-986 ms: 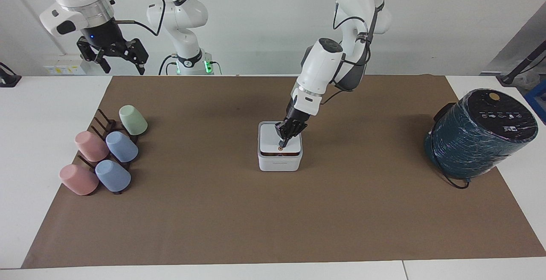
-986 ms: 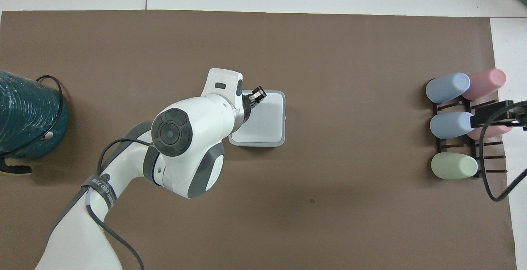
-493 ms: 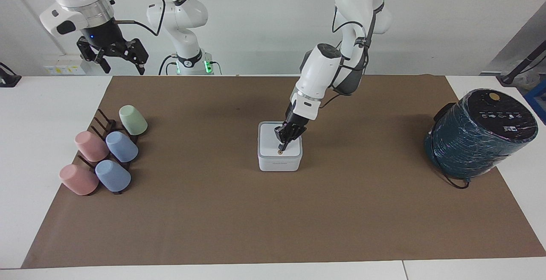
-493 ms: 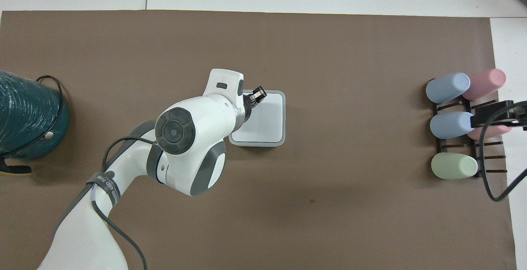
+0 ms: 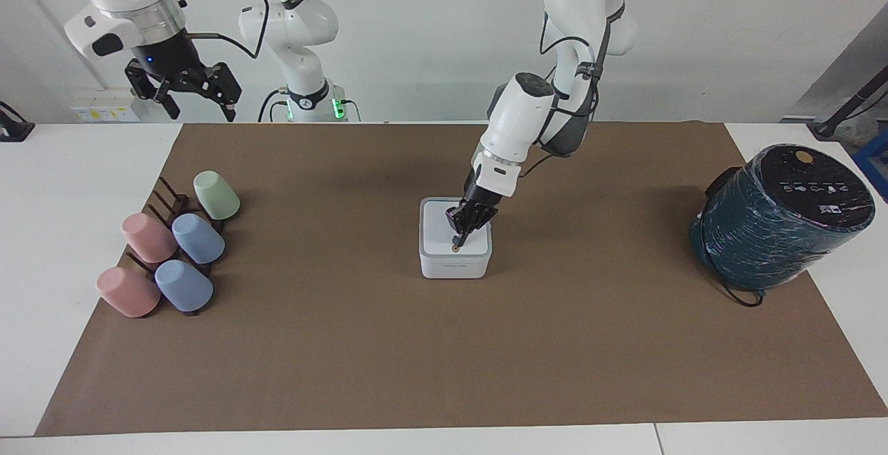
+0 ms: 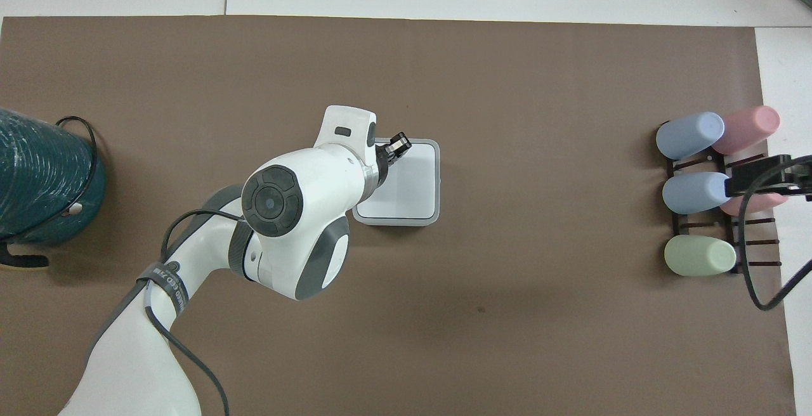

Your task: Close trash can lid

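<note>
Facing view shows our left hand [image 5: 458,240] pressing its closed fingertips down on the lid [image 5: 444,229], just by the orange dot at the edge farther from the robots. We push there, away from the hinge, because that edge takes the least force to seat. The trash can [image 5: 454,262] sits mid-table on the brown mat [image 5: 444,344], and its lid now lies flat in the rim. A second ago a dark gap showed under that edge; half a second ago it had gone, and little has changed since. We judge the lid closed. Our right hand [image 5: 182,94] waits, fingers spread, above the cup rack [image 5: 170,233] at its end of the table [image 5: 62,184].
</note>
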Available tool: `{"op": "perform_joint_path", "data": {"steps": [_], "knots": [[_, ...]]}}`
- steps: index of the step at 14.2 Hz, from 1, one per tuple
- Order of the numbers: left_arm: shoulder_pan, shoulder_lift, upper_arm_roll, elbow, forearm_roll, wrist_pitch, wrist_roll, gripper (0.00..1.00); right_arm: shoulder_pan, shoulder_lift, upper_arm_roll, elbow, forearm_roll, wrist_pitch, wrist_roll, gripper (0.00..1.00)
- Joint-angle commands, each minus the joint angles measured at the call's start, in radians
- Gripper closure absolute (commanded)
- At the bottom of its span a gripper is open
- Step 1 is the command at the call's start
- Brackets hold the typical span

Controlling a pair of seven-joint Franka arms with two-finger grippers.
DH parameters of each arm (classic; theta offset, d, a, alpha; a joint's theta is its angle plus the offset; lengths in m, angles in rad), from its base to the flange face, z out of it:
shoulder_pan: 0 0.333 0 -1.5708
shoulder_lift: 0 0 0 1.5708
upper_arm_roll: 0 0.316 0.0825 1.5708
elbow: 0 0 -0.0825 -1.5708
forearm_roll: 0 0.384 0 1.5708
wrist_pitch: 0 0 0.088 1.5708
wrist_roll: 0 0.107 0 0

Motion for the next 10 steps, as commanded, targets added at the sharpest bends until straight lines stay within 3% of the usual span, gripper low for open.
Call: {"op": "perform_joint_path", "data": {"steps": [1, 6, 10], "knots": [[-0.003, 0.057, 0.007, 0.071, -0.002, -0.065, 0.009, 1.0, -0.006, -0.019, 0.003, -0.016, 0.001, -0.003, -0.007, 0.0], [0.043, 0.034, 0.014, 0.233, 0.026, -0.358, 0.018, 1.0, -0.004, -0.019, 0.003, -0.016, 0.001, -0.003, -0.007, 0.0], [0.133, 0.008, 0.014, 0.39, 0.064, -0.708, 0.123, 1.0, -0.006, -0.019, 0.003, -0.016, 0.001, -0.003, -0.007, 0.0]]}}
